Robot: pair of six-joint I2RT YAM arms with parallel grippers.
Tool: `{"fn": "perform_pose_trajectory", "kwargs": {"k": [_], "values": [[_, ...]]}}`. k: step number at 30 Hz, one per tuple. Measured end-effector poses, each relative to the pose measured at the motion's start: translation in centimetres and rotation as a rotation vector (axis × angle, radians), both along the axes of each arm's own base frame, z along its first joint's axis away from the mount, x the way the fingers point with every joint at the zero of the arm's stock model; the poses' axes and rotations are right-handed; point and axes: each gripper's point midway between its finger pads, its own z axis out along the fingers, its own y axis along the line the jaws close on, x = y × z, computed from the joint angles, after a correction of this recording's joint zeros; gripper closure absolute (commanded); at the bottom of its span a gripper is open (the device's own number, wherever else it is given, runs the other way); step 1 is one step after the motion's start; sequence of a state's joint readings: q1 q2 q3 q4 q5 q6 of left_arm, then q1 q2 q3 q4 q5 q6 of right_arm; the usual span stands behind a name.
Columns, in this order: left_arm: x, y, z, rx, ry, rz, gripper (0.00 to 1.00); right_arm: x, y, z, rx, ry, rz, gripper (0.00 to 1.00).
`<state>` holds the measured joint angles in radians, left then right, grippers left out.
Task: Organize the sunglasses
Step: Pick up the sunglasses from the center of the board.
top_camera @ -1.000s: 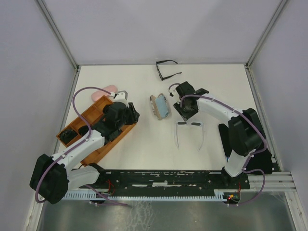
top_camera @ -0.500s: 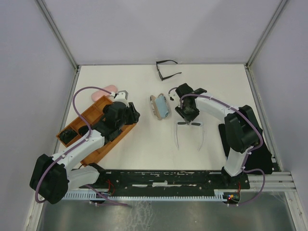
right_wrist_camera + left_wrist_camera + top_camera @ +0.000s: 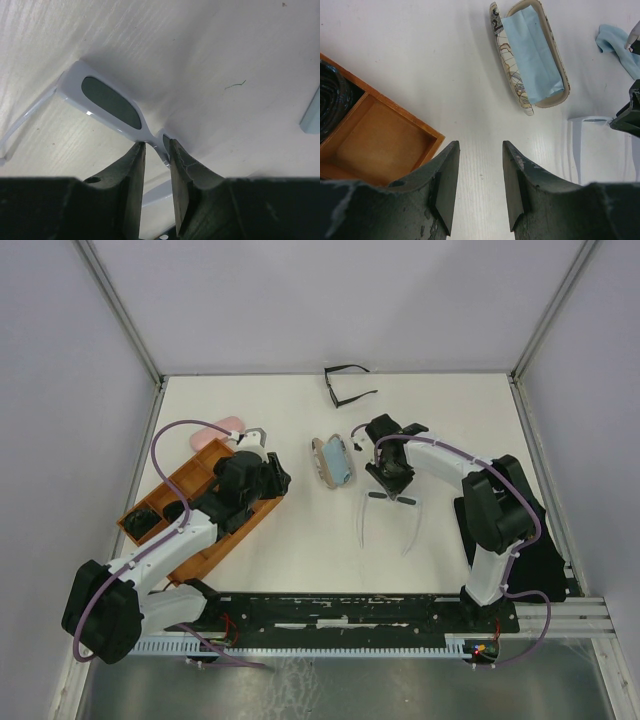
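White-framed sunglasses with dark lenses (image 3: 112, 102) lie mid-table; their arms (image 3: 364, 525) point toward the near edge. My right gripper (image 3: 156, 146) is closing on their bridge. It shows in the top view too (image 3: 390, 485). Thin black-framed glasses (image 3: 346, 386) lie at the far edge. My left gripper (image 3: 480, 150) is open and empty well above the table, beside the corner of the wooden tray (image 3: 380, 145). A dark coiled item sits in one of the tray's compartments.
An open patterned case (image 3: 530, 55) with pale-blue lining lies between the arms. A light-blue cloth (image 3: 615, 42) lies beside it. A pink case (image 3: 215, 430) lies behind the tray (image 3: 190, 480). Side walls bound the table.
My right gripper has come down onto the white sunglasses and is closing on the bridge. The glasses have shifted, their arms swinging slightly. The left arm has not moved.
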<state>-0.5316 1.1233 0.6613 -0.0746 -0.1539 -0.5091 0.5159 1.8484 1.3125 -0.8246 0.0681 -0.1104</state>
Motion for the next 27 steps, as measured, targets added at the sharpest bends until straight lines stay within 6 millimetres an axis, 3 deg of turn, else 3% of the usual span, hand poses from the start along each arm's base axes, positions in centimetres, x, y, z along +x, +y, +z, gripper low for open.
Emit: {"fn": "perform_pose_trajectory", "kwargs": {"k": [15,25,27], "values": [[0.0,0.0,0.0,0.0,0.0,0.0,0.53,-0.4,0.6,-0.1,0.037,0.019,-0.032,0.81],[0.0,0.0,0.0,0.0,0.0,0.0,0.53,-2.8,-0.5,0.5,0.058,-0.001,-0.208,0.78],[0.0,0.0,0.0,0.0,0.0,0.0,0.53,-3.4,-0.6,0.7,0.074,-0.005,-0.25,0.73]]}}
